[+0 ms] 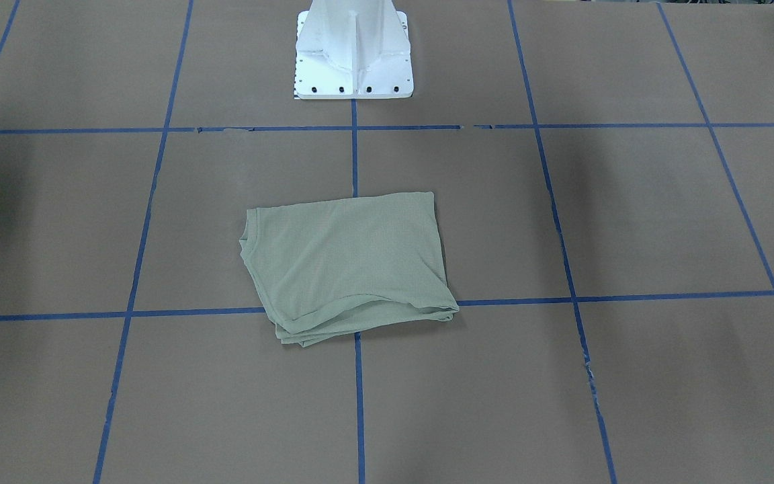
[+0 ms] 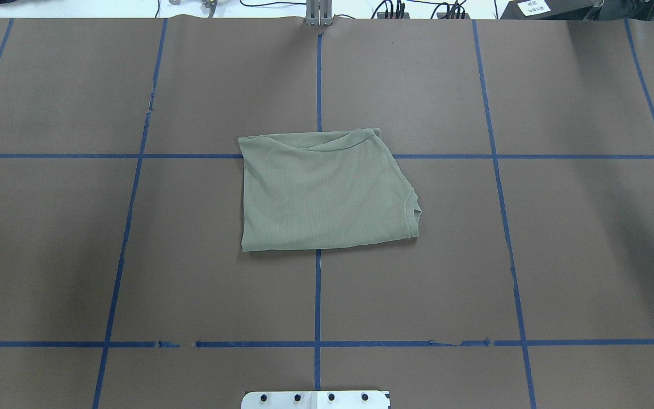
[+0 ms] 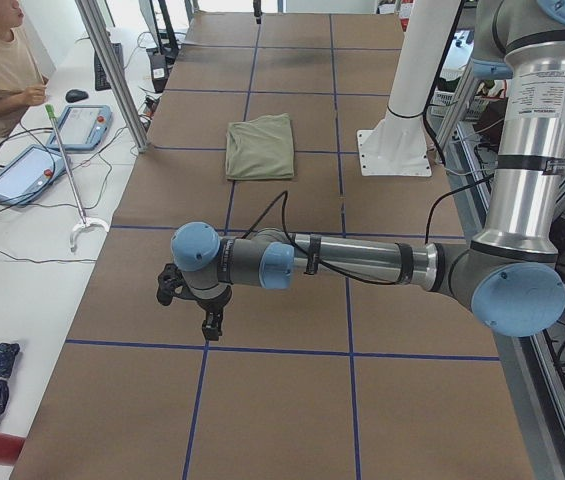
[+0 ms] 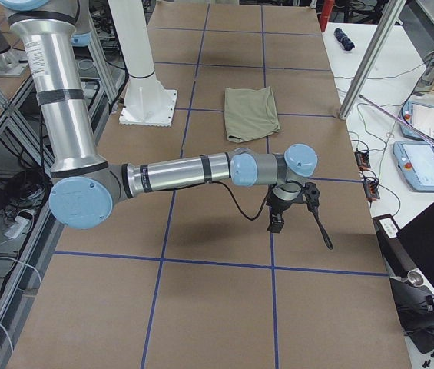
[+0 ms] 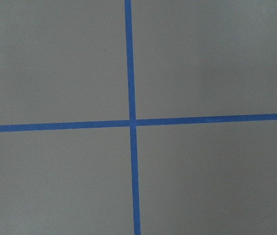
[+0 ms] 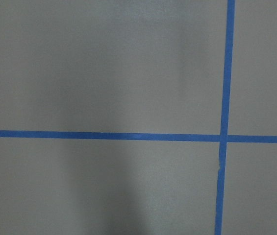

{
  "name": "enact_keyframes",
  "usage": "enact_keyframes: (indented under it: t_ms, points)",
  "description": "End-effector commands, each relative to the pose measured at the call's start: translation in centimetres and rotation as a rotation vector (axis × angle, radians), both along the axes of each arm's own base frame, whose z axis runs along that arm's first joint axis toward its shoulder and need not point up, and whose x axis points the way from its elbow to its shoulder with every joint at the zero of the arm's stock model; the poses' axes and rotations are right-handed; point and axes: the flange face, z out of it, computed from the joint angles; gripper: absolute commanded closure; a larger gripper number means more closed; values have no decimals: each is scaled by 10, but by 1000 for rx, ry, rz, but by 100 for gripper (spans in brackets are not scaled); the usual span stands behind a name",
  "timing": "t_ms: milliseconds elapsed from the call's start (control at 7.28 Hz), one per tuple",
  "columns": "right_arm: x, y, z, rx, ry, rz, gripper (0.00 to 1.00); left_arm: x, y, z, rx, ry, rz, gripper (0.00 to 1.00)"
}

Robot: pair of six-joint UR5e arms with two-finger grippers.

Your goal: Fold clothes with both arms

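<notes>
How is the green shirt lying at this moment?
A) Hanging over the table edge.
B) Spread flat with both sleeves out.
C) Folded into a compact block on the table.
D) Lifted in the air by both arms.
C: the shirt lies folded in layers on the table, while the left arm and the right arm are well away from it.

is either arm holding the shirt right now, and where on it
Neither. The shirt lies folded on the table, untouched; the left gripper and right gripper hang well away from it, with nothing visible in them.

Shirt (image 2: pixel 324 193) on table (image 2: pixel 560 255), before pedestal (image 2: pixel 315 400)
</notes>
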Motion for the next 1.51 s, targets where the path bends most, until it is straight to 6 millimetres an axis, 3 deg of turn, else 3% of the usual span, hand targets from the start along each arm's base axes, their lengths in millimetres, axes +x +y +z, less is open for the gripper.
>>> enact_keyframes:
  t_ms: [0, 412, 549, 687, 824, 1374]
  points:
    - [3, 18, 16, 91, -6, 2, 0, 0, 1, 1, 39, 0, 3, 0]
    - [14, 38, 35, 87, 29, 12, 0, -6, -2, 4, 159, -89, 21, 0]
    - [18, 58, 44, 74, 29, 11, 0, -6, -1, 3, 171, -79, 36, 0]
    - [19, 63, 30, 99, 26, 16, 0, -6, -2, 1, 171, -79, 36, 0]
    - [20, 66, 31, 86, 27, 20, 0, -6, -6, -6, 178, -81, 30, 0]
    - [20, 67, 34, 40, 36, 22, 0, -6, 0, 2, 129, -78, 30, 0]
